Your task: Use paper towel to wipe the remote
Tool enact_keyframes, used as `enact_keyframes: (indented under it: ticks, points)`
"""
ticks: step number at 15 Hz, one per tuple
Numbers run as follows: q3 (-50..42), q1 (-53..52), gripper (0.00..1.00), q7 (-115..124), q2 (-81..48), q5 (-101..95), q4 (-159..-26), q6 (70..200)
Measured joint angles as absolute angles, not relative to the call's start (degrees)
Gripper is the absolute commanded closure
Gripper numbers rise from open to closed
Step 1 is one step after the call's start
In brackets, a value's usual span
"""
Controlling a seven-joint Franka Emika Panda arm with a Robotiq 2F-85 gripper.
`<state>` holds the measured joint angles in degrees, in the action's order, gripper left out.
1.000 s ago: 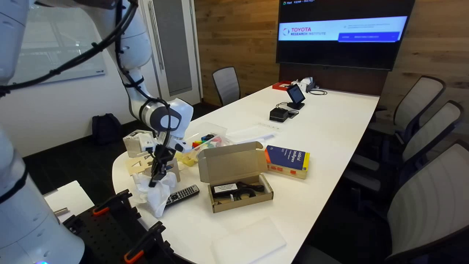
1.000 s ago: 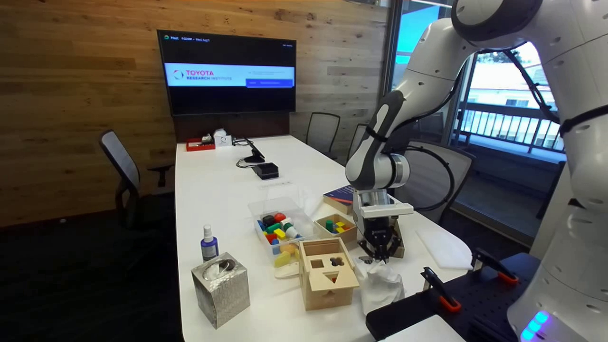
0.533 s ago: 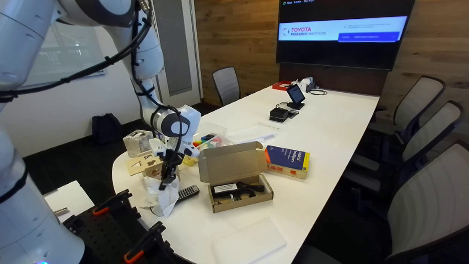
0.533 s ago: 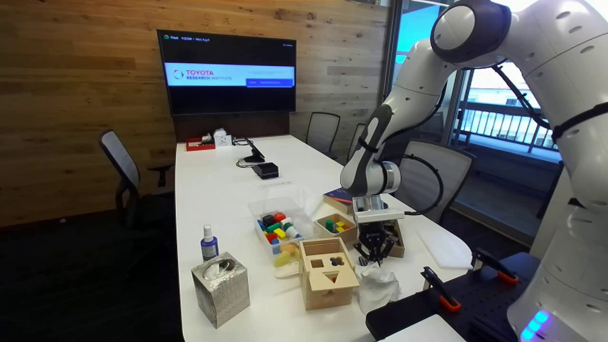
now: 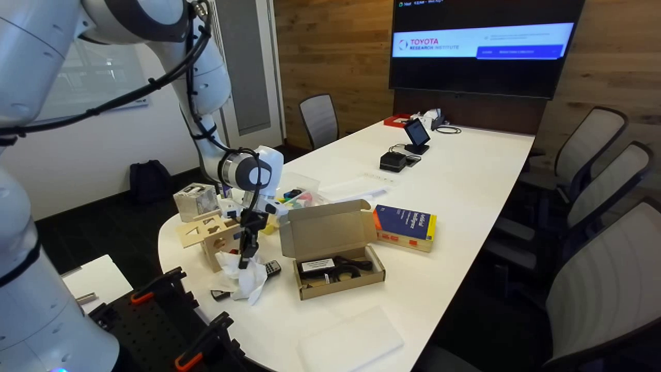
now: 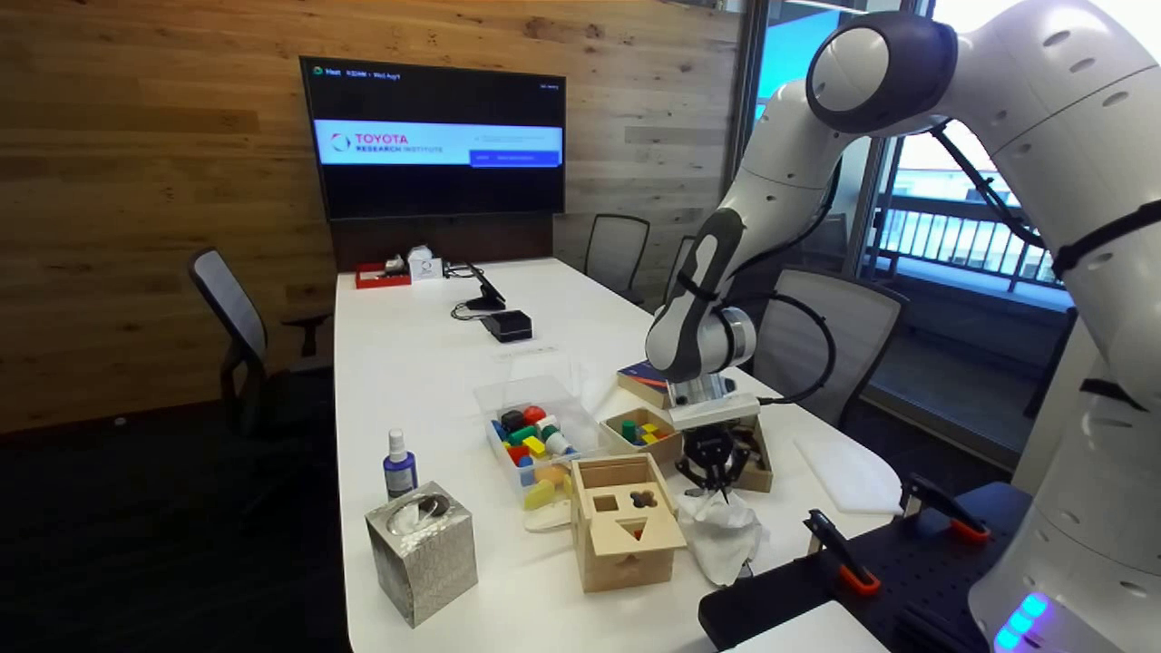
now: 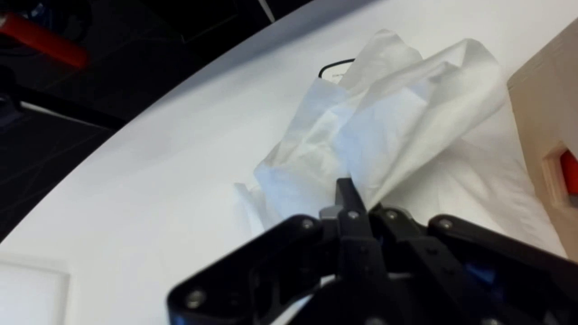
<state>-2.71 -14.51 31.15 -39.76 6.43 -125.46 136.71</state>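
Observation:
The white crumpled paper towel (image 5: 251, 281) lies across the middle of the black remote (image 5: 272, 268), whose two ends show on either side in an exterior view. It also shows in an exterior view (image 6: 721, 535) beside the wooden box, hiding most of the remote. My gripper (image 5: 243, 263) points down over the remote and is shut on the towel. In the wrist view, the fingers (image 7: 361, 201) pinch a fold of the towel (image 7: 388, 122). A rounded dark-rimmed end of the remote (image 7: 335, 71) pokes out past the towel there.
An open cardboard box (image 5: 341, 289) with a dark item stands close to the remote's far end. A wooden shape box (image 6: 626, 567) stands right beside the towel. A tissue box (image 6: 422, 553), a clear bin of blocks (image 6: 535, 435), a book (image 5: 405, 227) and a flat white sheet (image 5: 351, 338) lie around.
My gripper has dragged the paper towel along the remote toward the cardboard box. More of the remote's button end is now covered, and its opposite end has come into view.

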Motion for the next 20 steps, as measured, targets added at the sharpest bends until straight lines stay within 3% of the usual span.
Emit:
enact_keyframes:
  ticks: [14, 20]
  points:
    - [-9.7, -24.7, 1.0, 56.3, -39.7, -13.0, -124.1, 136.9]
    - [-9.3, -24.4, 1.0, 56.0, -37.3, -15.6, -126.5, 144.9]
